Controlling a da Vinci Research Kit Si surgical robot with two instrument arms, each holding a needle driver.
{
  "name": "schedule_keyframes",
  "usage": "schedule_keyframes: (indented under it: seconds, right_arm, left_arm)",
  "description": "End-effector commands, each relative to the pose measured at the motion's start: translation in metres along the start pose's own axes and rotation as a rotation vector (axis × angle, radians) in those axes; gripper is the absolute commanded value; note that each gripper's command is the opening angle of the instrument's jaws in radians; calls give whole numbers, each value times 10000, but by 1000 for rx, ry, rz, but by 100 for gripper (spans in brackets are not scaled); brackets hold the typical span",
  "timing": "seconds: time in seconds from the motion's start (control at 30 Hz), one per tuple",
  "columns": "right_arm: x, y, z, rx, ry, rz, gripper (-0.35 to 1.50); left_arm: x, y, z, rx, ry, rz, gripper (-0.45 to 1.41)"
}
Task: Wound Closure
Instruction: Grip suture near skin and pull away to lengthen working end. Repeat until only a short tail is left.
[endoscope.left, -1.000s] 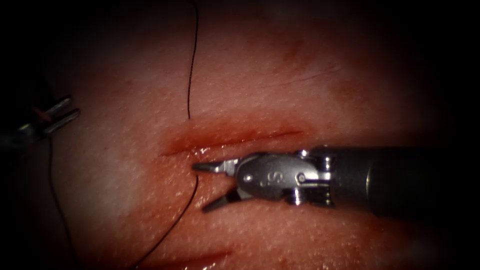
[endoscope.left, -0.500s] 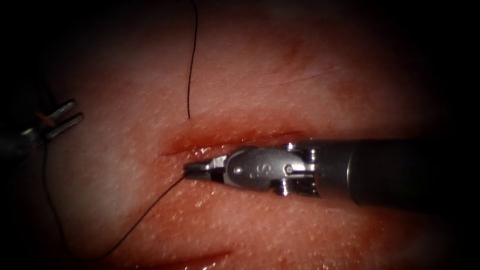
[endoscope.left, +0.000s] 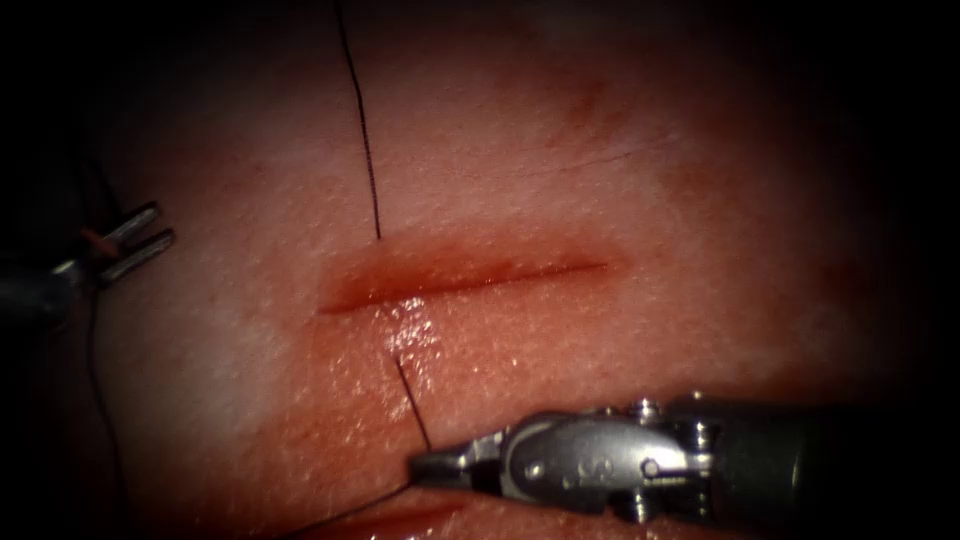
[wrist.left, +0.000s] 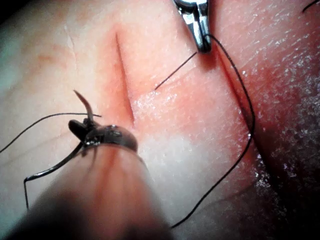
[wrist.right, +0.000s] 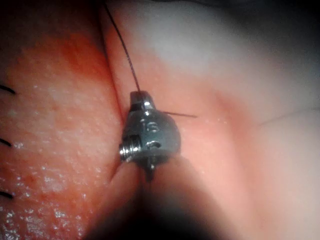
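The right arm's steel needle driver (endoscope.left: 425, 467), which a second ago lay with its jaws apart just below the dark red, straight cut (endoscope.left: 465, 280) in the pale pink pork-belly tissue (endoscope.left: 620, 200), has closed them on the thin black suture thread (endoscope.left: 412, 405) and drawn back toward the lower edge of the endoscope view. The jaws are now pressed together on the thread, and a short, straight length of it runs from a glistening exit point just below the cut down to the jaw tips, with a slack tail trailing off beyond them. Above the cut, the other length of thread has shifted its upper end leftward, which suggests thread has been pulled through the tissue. The left arm's dark-tipped needle driver (endoscope.left: 135, 240) sits well to the left of the cut, hardly moved; in the left wrist view its jaws (wrist.left: 82, 131) pinch the slim curved steel needle (wrist.left: 86, 106) around its middle, the point rising free, clear of the tissue. So the stitch is through both edges of the cut, which still lies unclosed with no knot visible.
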Motion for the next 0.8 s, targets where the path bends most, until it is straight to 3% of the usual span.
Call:
schedule_keyframes:
  seconds: [0.03,0.13,0.4,0.43,0.47,0.5,0.53,0.63,0.67,0.7,0.8]
  right_arm:
    - [12,-24,6,17,1,-7,-35]
    - [33,-60,5,44,9,-11,-35]
    - [57,-92,21,85,29,-41,-35]
    - [58,-89,24,81,31,-38,-21]
    - [59,-84,25,74,38,-32,37]
    - [59,-80,25,70,43,-28,64]
    - [58,-72,26,62,53,-19,110]
    - [54,-49,21,32,83,-9,135]
    - [51,-30,13,8,92,0,142]
    - [51,-30,13,8,92,0,142]
    - [45,5,-1,-41,115,-10,145]
  left_arm:
    - [-1,3,8,-1,0,3,-45]
    - [-1,5,9,-1,-1,11,-45]
    - [-1,7,10,-5,-1,14,-45]
    - [-1,7,9,-5,-1,15,-45]
    - [-1,7,9,-6,-1,15,-45]
    - [-1,7,9,-6,0,15,-45]
    - [-2,7,9,-6,0,15,-45]
    - [-3,6,8,-7,1,15,-45]
    - [-4,6,8,-8,2,15,-45]
    - [-4,6,8,-8,2,15,-45]
    - [-6,5,8,-8,3,16,-45]
